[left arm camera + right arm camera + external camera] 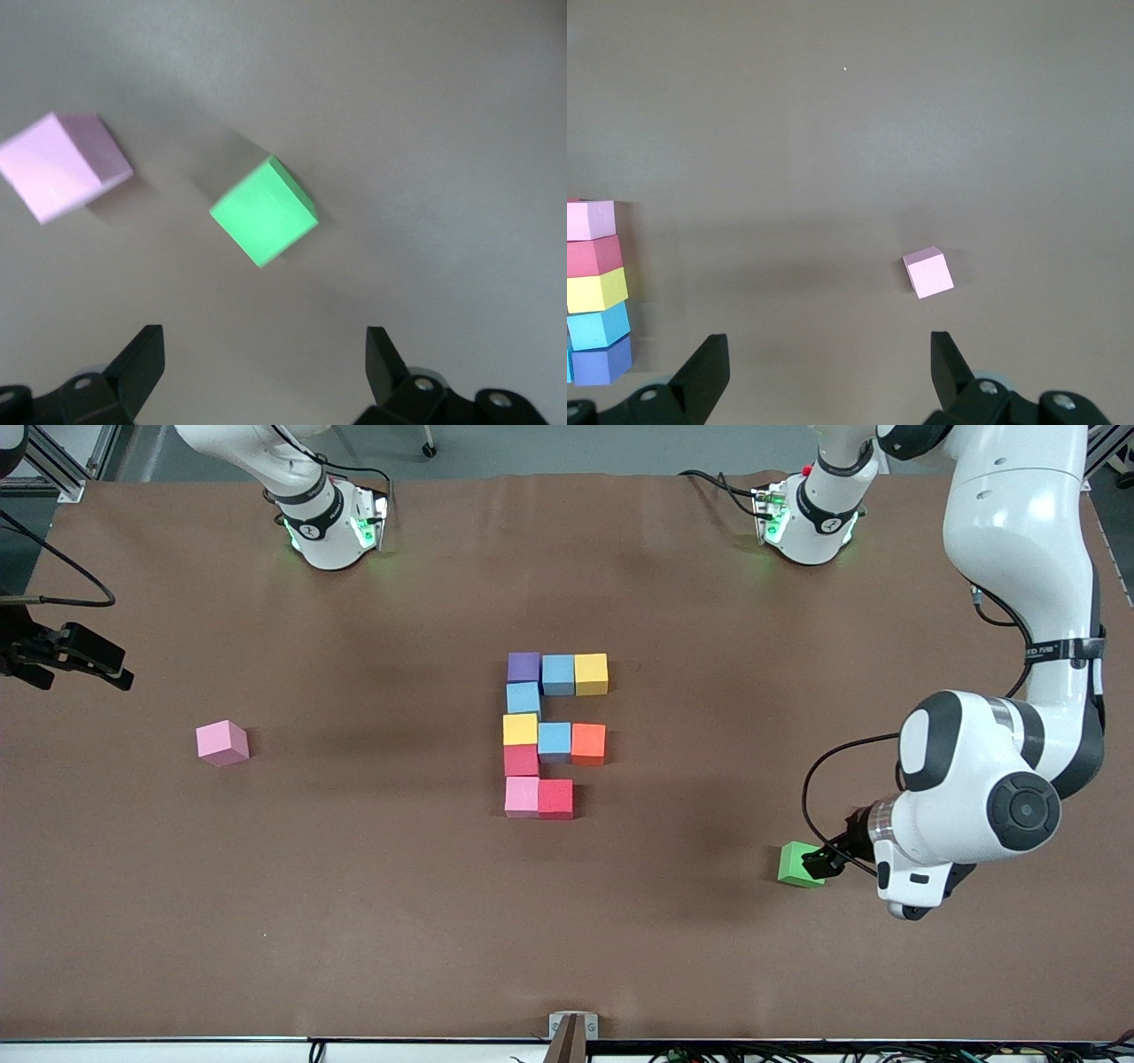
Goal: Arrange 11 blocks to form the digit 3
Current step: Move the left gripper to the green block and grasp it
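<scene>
Digit 3 (549, 735) mid-table, ten cubes placed, last corner vacant; green block (799, 864) loose toward left arm's end, under left gripper (822, 859), jaws spread, ungrasped; right gripper (824, 372) spread, empty, above spare pink block (222, 743).

Robotics lab, two arms (1019, 558), brown table (354, 912)

Ten small blocks (551, 735) sit together mid-table, making most of a 3. A green block (800, 864) and a pink block lie near the left arm's end. Another pink block (222, 743) lies alone near the right arm's end.
</scene>
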You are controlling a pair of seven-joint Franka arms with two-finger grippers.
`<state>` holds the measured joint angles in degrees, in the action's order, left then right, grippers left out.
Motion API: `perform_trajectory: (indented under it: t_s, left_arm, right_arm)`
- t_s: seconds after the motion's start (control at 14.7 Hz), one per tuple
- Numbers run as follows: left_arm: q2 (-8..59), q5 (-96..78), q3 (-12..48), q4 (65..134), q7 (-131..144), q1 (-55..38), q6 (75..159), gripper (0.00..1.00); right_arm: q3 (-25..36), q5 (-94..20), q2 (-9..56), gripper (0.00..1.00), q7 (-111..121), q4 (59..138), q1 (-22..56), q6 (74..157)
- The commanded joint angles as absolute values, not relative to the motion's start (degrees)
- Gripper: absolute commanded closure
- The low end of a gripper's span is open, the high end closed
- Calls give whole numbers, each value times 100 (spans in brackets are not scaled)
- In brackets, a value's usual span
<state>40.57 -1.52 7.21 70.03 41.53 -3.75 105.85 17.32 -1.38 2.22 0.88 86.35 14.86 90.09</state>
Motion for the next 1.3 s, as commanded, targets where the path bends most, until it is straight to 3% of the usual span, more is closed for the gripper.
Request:
perform_trajectory:
  t_s: [0.0,0.82,1.09,1.23]
  left_arm:
    - [4157,-211,712,7014,3482,-282,10547,0]
    - [4763,237,729,7014,-743,-246,11802,0]
    - [4825,246,729,7206,-905,-281,12058,0]
    - [4852,220,738,7417,-861,-273,12251,1]
  right_arm:
    - [1740,-114,132,0,114,8701,1538,9026]
    - [1705,-114,149,0,114,8701,1355,9026]
    - [135,-79,149,0,114,8701,-68,9044]
    - [105,-79,149,0,114,8701,-88,9079]
